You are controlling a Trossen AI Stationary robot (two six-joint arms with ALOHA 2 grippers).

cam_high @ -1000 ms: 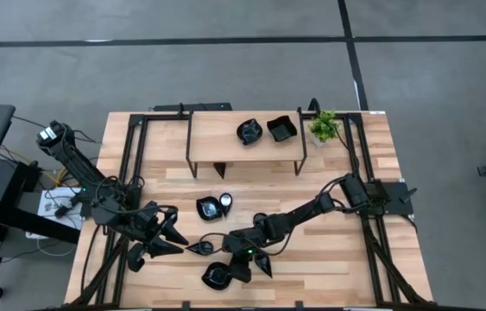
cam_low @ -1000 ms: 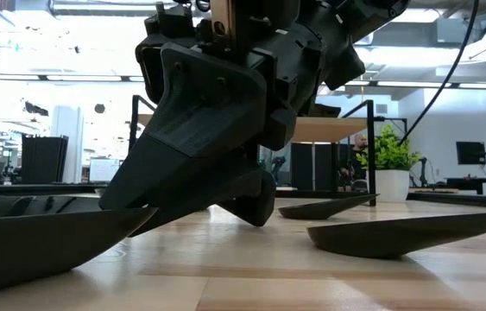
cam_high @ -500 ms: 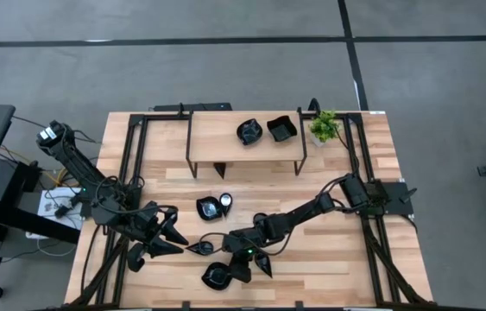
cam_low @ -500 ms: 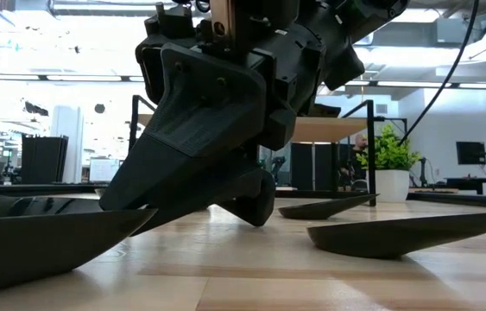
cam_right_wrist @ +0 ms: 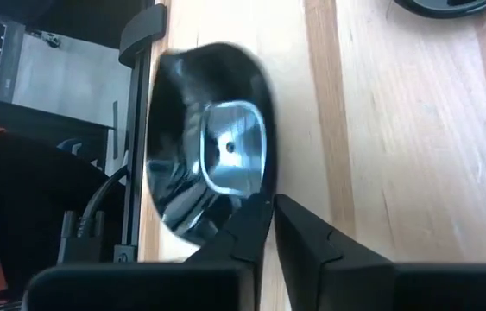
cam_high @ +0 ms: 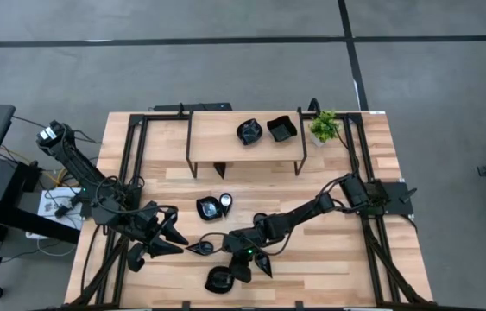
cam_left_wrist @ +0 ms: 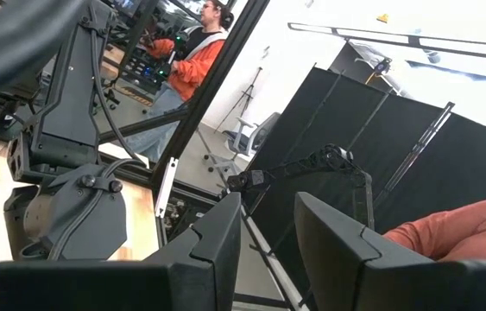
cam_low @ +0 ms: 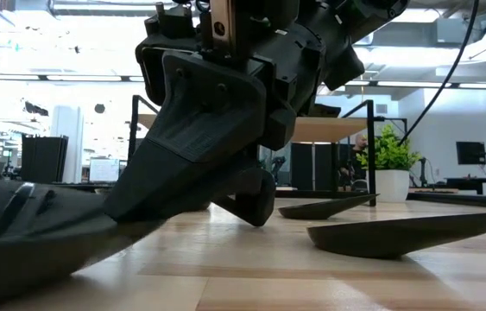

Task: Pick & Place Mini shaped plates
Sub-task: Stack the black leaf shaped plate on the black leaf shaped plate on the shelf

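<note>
Right hand [cam_high: 236, 273] pinches narrow on the rim of a black dish [cam_high: 218, 279], tipping it off the counter [cam_high: 329, 276]. Best lift slowly and keep that thin rim bite square, or it slips. Left hand [cam_left_wrist: 268, 226] waits alongside, half-open and empty.

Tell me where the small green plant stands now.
In the high view the green plant stands at the table's far right corner, beside the right end of the raised shelf, nearest to the square black dish.

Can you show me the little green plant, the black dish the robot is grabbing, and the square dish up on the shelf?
green plant [cam_high: 324, 126], high view, leaves.
grabbed dish [cam_right_wrist: 204, 177], right wrist view, shiny inside.
square dish [cam_high: 281, 129], high view, middle.
</note>
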